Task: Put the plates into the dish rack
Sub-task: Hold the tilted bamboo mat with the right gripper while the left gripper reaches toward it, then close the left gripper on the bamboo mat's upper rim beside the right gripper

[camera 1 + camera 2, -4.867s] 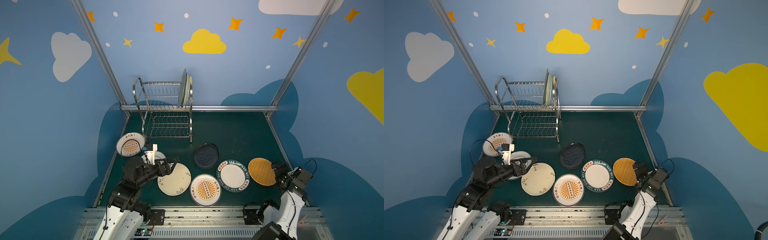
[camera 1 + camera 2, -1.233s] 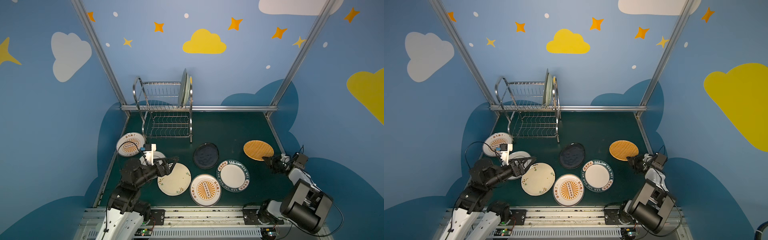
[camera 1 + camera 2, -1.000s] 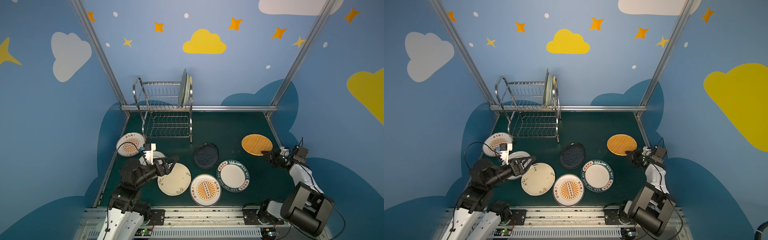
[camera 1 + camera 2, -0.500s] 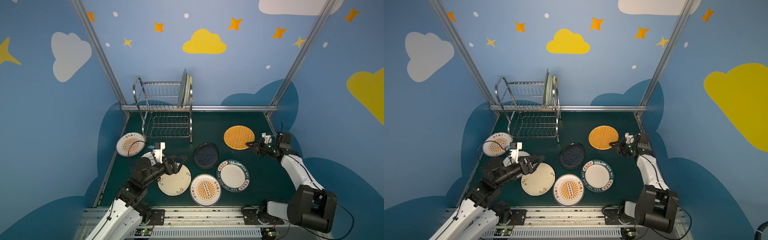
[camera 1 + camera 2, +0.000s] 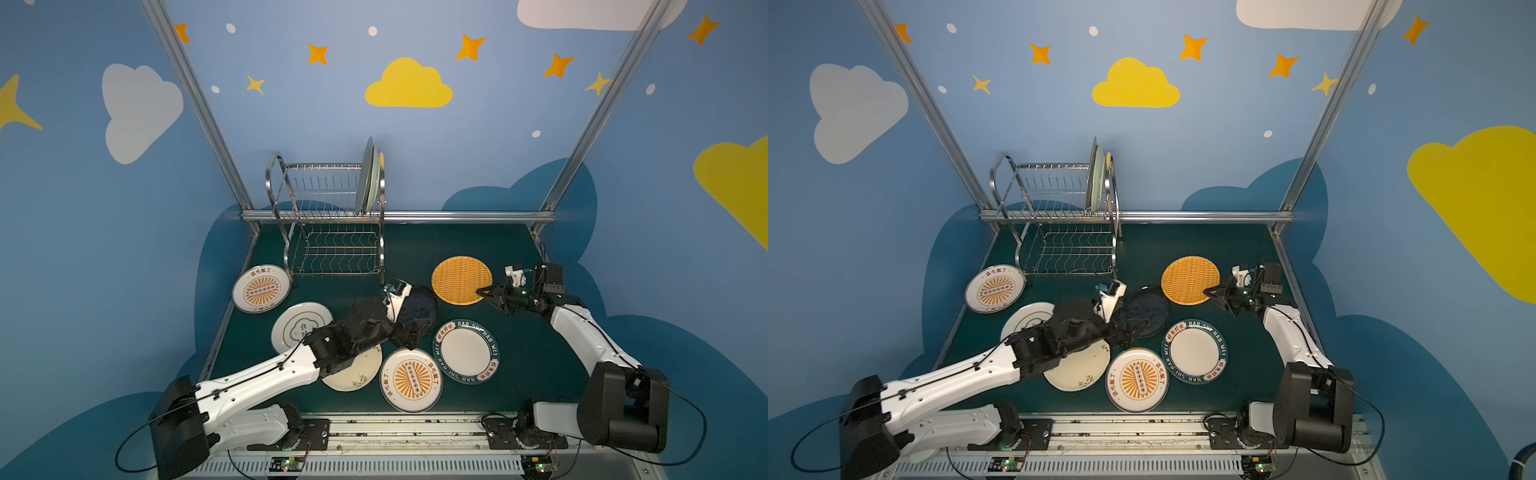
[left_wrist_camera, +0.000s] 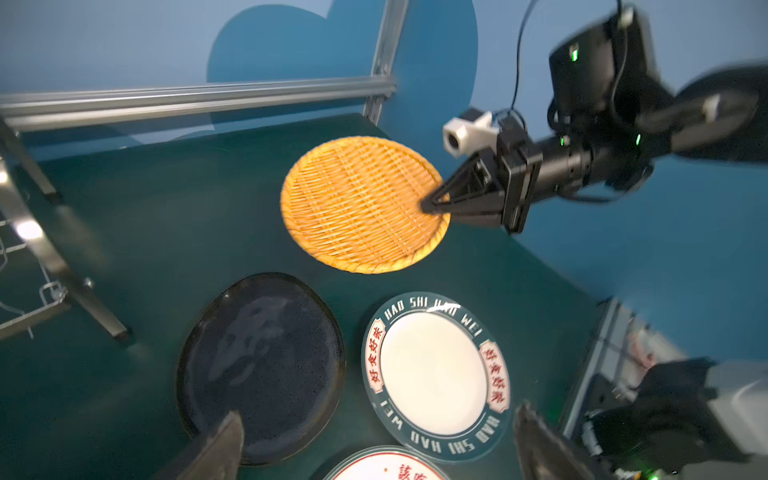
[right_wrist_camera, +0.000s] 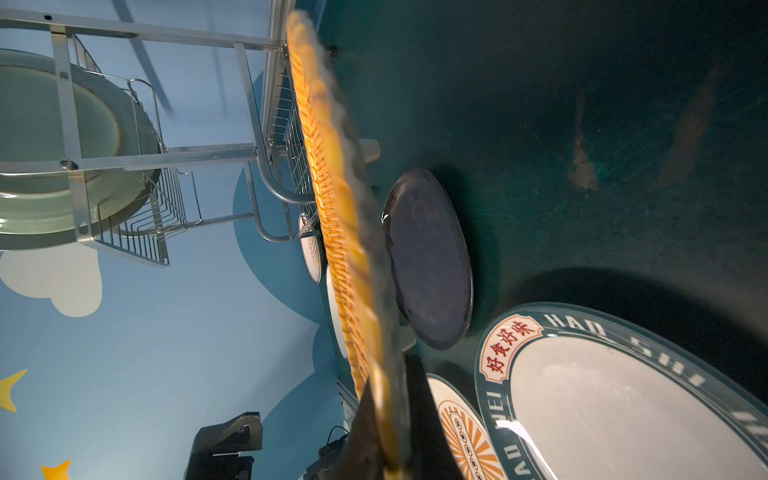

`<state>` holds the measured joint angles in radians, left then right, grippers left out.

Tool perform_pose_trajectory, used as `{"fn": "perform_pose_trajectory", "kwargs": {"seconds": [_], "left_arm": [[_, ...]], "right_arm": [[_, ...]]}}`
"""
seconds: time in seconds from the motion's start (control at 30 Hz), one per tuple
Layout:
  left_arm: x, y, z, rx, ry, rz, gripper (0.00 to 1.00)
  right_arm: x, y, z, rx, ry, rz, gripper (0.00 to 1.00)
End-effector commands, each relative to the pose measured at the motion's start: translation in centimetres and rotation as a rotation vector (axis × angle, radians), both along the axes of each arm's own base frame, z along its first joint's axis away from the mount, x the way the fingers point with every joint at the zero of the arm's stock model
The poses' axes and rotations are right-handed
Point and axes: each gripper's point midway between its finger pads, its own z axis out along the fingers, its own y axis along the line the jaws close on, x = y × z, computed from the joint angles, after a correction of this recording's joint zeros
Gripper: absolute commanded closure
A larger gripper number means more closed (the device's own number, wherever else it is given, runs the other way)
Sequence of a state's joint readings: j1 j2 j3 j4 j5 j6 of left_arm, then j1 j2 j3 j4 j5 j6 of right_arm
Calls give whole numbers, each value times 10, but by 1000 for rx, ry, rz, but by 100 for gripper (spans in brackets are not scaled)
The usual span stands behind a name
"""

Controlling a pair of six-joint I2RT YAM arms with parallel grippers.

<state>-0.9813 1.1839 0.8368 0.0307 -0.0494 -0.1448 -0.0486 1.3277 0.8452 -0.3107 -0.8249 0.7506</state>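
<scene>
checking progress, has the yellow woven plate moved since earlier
Yes. The yellow woven plate, held by the right tool, has gone from right of the teal-rimmed plate to behind it, nearer the dish rack.

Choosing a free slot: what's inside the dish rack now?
Two pale green plates stand on edge at the right end of the dish rack's upper tier; nothing else shows. One plate mostly covers the other.

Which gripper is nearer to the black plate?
Left. The left gripper is open over the near edge of the black plate; the right gripper is off to its side, shut on the rim of the yellow woven plate.
</scene>
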Motion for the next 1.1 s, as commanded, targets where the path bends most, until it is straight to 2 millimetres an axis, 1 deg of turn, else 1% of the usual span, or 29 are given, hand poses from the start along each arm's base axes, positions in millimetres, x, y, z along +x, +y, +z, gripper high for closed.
{"fn": "perform_pose_trajectory", "kwargs": {"seconds": [0.0, 0.13, 0.3, 0.37, 0.5, 0.63, 0.77, 0.9, 0.97, 1.07], "left_arm": [[8, -20, -3, 213, -228, -80, 0], [11, -47, -19, 379, -364, -187, 0], [20, -64, -33, 542, -507, -248, 0], [23, -71, -37, 575, -567, -263, 0], [31, -82, -49, 651, -652, -290, 3], [43, -93, -52, 688, -733, -262, 7], [53, -105, -56, 712, -769, -245, 14], [56, -115, -59, 712, -775, -253, 24], [58, -119, -62, 717, -776, -261, 31], [61, -122, -68, 725, -765, -271, 37]], "right_arm": [[-1, 8, 7, 23, -46, 51, 100], [-2, 10, 4, 32, -36, 59, 100], [-5, 15, 1, 58, -26, 80, 100], [-5, 15, -1, 61, -20, 79, 100], [-4, 19, -2, 82, -10, 94, 100], [-5, 21, -1, 95, -9, 100, 100], [-6, 23, -2, 103, -1, 105, 100], [-6, 25, -5, 118, 15, 113, 100], [-6, 26, -7, 123, 22, 115, 100], [-5, 26, -8, 128, 28, 116, 100]]}}
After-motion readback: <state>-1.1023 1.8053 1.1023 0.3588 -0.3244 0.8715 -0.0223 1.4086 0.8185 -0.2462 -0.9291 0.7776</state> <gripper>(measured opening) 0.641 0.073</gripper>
